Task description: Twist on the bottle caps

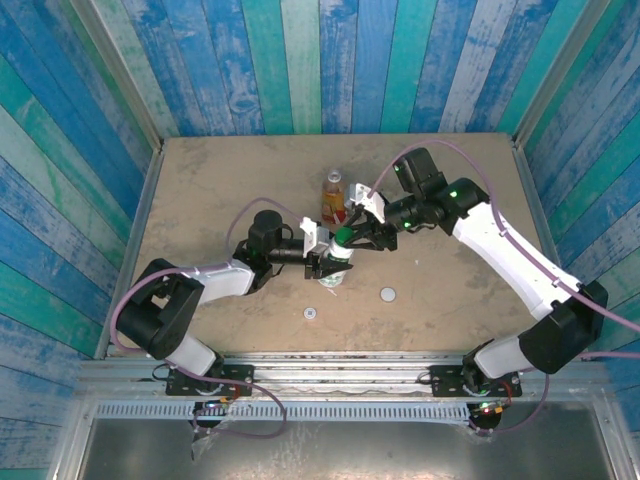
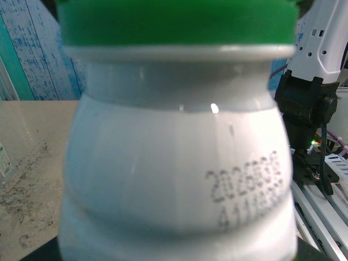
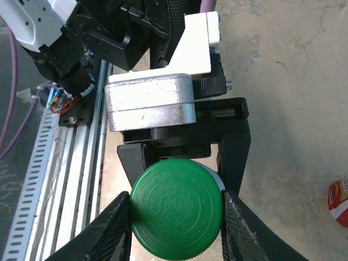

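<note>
The white bottle (image 1: 335, 272) is held up over mid-table, and my left gripper (image 1: 322, 262) is shut on its body. In the left wrist view the bottle (image 2: 179, 163) looms very close, with the dark green cap (image 2: 176, 22) on its neck. Seen from above in the right wrist view, that green cap (image 3: 176, 209) sits on the bottle mouth. My right gripper (image 3: 176, 198) is shut on it, both fingers (image 3: 117, 228) touching its ribbed rim. From the top view the right gripper (image 1: 350, 236) comes in from the right over the cap (image 1: 343, 236). The left gripper's black fingers (image 3: 235, 147) flank the bottle below.
The amber bottle (image 1: 334, 195) stands uncapped just behind the grippers; its edge (image 3: 340, 196) shows at the right of the right wrist view. A white cap (image 1: 388, 294) and a smaller pale cap (image 1: 311, 313) lie on the table nearer the arm bases. A metal rail (image 3: 60, 163) borders the near edge.
</note>
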`<action>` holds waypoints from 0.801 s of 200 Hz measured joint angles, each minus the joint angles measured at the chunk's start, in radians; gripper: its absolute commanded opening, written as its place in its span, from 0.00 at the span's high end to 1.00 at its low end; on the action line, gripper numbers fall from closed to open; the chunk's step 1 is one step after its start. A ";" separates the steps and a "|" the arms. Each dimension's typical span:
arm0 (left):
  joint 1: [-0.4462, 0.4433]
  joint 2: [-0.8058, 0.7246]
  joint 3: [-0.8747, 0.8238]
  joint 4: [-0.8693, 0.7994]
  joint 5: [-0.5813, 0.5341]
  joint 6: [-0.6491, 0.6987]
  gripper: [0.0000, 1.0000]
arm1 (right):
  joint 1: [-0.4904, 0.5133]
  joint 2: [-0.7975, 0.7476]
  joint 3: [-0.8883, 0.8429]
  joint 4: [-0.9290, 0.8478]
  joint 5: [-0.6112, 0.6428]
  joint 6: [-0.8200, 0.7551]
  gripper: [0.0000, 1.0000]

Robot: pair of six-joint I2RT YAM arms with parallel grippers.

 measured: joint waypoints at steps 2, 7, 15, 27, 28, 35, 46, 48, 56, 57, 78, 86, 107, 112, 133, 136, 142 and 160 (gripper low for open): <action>0.000 0.000 0.000 0.000 -0.002 0.002 0.50 | 0.000 0.001 0.001 -0.002 0.000 0.001 0.70; 0.000 0.000 0.000 -0.002 -0.003 0.001 0.50 | 0.000 0.004 0.004 -0.004 0.002 0.002 0.73; 0.001 0.000 0.000 -0.003 -0.011 0.000 0.50 | 0.000 0.009 0.009 -0.007 0.004 0.006 0.78; 0.001 0.000 0.000 0.002 -0.029 -0.008 0.51 | 0.000 0.013 0.015 -0.006 0.012 0.017 0.82; 0.001 0.000 0.000 0.003 -0.031 -0.009 0.51 | 0.000 0.013 0.016 -0.006 0.014 0.019 0.83; 0.001 0.000 -0.001 0.010 -0.050 -0.017 0.52 | 0.000 0.013 0.017 0.000 0.025 0.039 0.84; -0.001 0.000 -0.002 0.022 -0.092 -0.033 0.53 | -0.001 0.013 0.018 0.019 0.049 0.079 0.88; -0.001 0.000 -0.002 0.023 -0.104 -0.036 0.52 | -0.001 0.012 0.017 0.026 0.055 0.095 0.90; -0.001 0.000 -0.002 0.026 -0.145 -0.046 0.52 | -0.001 0.011 0.010 0.055 0.081 0.145 0.90; -0.001 0.000 -0.002 0.027 -0.150 -0.048 0.52 | -0.001 0.011 0.009 0.060 0.085 0.150 0.89; -0.006 0.005 -0.001 0.025 -0.275 -0.066 0.53 | 0.011 0.002 -0.033 0.159 0.180 0.315 0.89; -0.009 0.013 -0.001 0.027 -0.319 -0.067 0.53 | 0.026 0.000 -0.043 0.185 0.235 0.381 0.90; -0.016 0.043 0.010 0.031 -0.406 -0.066 0.53 | 0.085 0.000 -0.061 0.238 0.422 0.559 0.90; -0.020 0.050 0.014 0.030 -0.426 -0.065 0.53 | 0.101 0.000 -0.064 0.248 0.466 0.597 0.89; -0.035 0.060 0.024 0.020 -0.500 -0.054 0.53 | 0.150 0.000 -0.068 0.259 0.613 0.728 0.85; -0.037 0.060 0.026 0.019 -0.509 -0.053 0.53 | 0.154 0.000 -0.068 0.260 0.629 0.743 0.84; -0.039 0.060 0.028 0.015 -0.522 -0.050 0.53 | 0.161 -0.002 -0.068 0.261 0.654 0.764 0.80; -0.042 0.060 0.033 0.013 -0.547 -0.037 0.52 | 0.166 -0.008 -0.068 0.262 0.687 0.785 0.58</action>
